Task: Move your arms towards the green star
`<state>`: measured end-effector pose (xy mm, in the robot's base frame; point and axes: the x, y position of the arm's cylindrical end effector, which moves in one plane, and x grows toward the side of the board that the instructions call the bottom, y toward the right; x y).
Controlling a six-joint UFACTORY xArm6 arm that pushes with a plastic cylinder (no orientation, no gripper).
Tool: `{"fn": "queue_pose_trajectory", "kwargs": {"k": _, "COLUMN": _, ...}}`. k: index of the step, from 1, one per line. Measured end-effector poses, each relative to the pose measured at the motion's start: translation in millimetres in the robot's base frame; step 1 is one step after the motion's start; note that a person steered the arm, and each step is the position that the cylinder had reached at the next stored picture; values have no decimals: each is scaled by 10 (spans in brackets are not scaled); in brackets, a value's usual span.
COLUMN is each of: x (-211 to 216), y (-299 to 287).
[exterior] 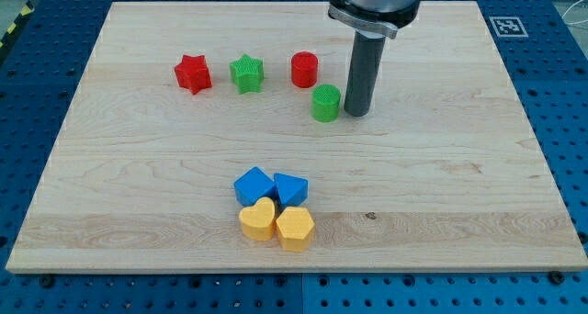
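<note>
The green star [246, 73] lies on the wooden board [138, 185] in the upper left-centre, between a red star [193, 73] on its left and a red cylinder [304, 70] on its right. My tip [355, 111] rests on the board just right of a green cylinder [325, 104], almost touching it. The tip is well to the right of the green star and slightly lower in the view, with the green cylinder and the red cylinder between them.
A cluster of two blue blocks [253, 186] [290, 189] and two yellow blocks [258, 219] [295, 228] sits in the lower centre. A fiducial tag [507, 26] marks the board's top right corner. Blue perforated table surrounds the board.
</note>
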<state>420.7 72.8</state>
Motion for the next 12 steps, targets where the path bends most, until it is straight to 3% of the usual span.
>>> {"fn": "queue_pose_trajectory", "kwargs": {"k": 4, "x": -8, "y": -255}}
{"fn": "queue_pose_trajectory", "kwargs": {"k": 6, "x": -16, "y": 613}}
{"fn": "queue_pose_trajectory", "kwargs": {"k": 8, "x": -590, "y": 580}}
{"fn": "queue_pose_trajectory", "kwargs": {"k": 9, "x": -671, "y": 511}}
{"fn": "queue_pose_trajectory", "kwargs": {"k": 10, "x": -30, "y": 498}}
{"fn": "queue_pose_trajectory", "kwargs": {"k": 11, "x": 515, "y": 94}}
{"fn": "queue_pose_trajectory", "kwargs": {"k": 12, "x": 767, "y": -612}}
